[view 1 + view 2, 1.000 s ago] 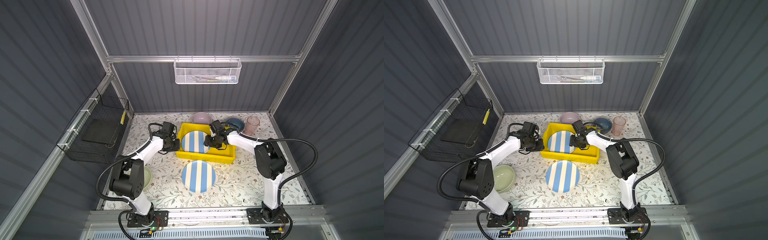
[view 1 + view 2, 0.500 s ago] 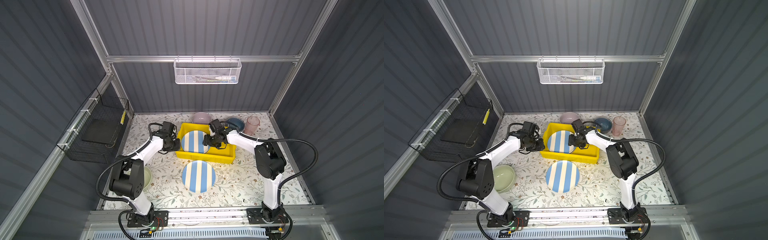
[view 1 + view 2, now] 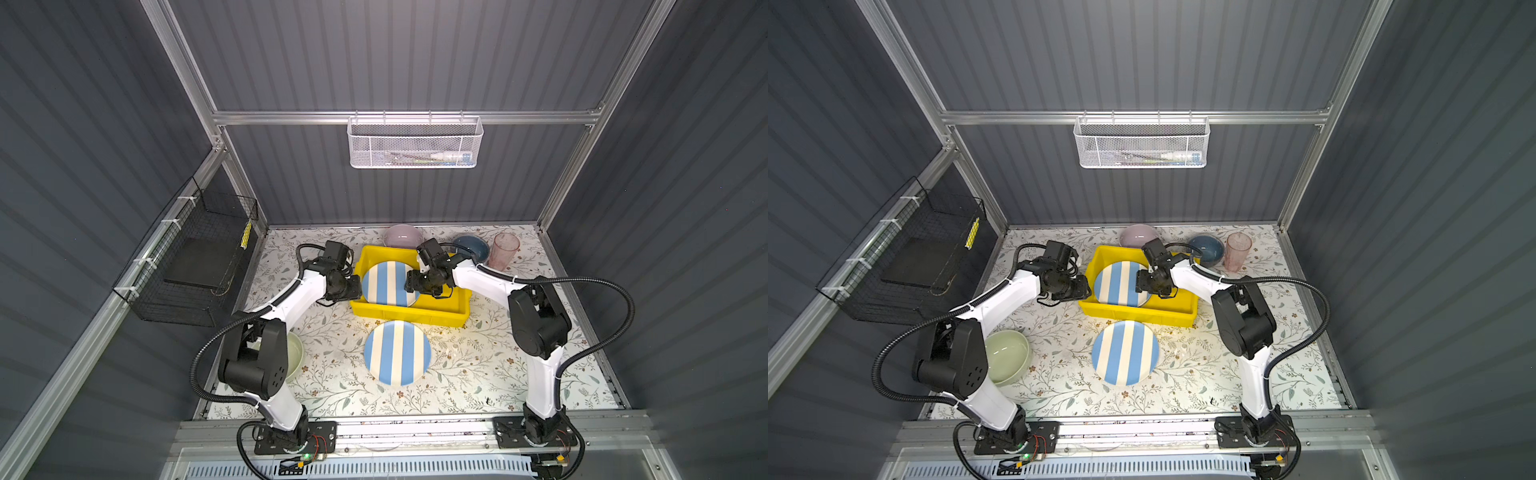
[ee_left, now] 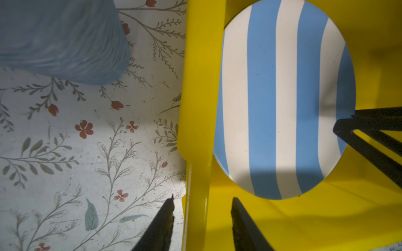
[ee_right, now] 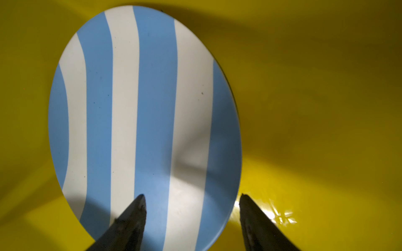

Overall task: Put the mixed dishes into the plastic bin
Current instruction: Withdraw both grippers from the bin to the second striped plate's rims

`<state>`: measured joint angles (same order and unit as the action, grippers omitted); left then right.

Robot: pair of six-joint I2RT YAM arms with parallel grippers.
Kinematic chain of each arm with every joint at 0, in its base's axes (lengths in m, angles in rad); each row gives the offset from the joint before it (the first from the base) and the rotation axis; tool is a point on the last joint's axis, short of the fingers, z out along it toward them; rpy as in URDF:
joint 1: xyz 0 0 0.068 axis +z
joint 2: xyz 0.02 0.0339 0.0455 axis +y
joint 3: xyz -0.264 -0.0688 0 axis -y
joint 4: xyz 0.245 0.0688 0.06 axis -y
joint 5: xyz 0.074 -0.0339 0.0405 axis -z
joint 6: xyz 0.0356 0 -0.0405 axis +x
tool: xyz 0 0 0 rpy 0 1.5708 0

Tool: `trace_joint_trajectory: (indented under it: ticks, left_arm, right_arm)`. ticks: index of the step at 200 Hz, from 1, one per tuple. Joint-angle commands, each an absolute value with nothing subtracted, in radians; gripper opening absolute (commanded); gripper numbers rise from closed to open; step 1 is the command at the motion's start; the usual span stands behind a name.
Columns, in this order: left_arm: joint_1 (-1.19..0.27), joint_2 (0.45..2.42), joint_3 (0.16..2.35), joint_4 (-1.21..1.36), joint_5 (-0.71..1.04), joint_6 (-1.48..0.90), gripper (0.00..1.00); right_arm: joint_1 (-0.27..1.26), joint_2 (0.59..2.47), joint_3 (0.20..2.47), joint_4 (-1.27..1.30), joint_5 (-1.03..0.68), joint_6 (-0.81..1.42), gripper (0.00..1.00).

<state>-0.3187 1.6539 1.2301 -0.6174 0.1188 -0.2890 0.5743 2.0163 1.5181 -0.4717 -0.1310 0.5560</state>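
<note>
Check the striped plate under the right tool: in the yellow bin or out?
In. The striped plate sits inside the yellow bin, walls all around; right tool open astride its rim.

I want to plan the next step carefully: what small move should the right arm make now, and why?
Probably lift the right end effector straight up out of the shallow yellow plastic bin: its jaws stand open astride the edge of the round blue-and-white striped plate, which already lies inside.

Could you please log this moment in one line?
blue striped round plate in yellow plastic bin; right gripper open over plate edge; left gripper open astride rim
</note>
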Motion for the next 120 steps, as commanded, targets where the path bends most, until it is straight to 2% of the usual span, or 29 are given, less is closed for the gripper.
trace_joint_trajectory:
  ticks: [1, 42, 75, 120]
  left_arm:
    - [-0.311, 1.584, 1.277, -0.686, 0.109, -0.277, 0.51]
    - [-0.311, 1.502, 1.276, -0.749, 0.221, -0.253, 0.55]
    - [-0.311, 1.388, 1.218, -0.790, 0.286, -0.235, 0.64]
    - [-0.311, 1.288, 1.086, -0.802, 0.319, -0.264, 0.62]
  right_arm:
    - [0.562, 1.919, 1.496, -0.512, -0.100, 0.522, 0.70]
    - [0.560, 1.757, 1.421, -0.542, -0.102, 0.490, 0.71]
    - [0.560, 1.571, 1.234, -0.452, -0.193, 0.493, 0.72]
    - [0.581, 1.306, 0.936, -0.323, -0.245, 0.557, 0.71]
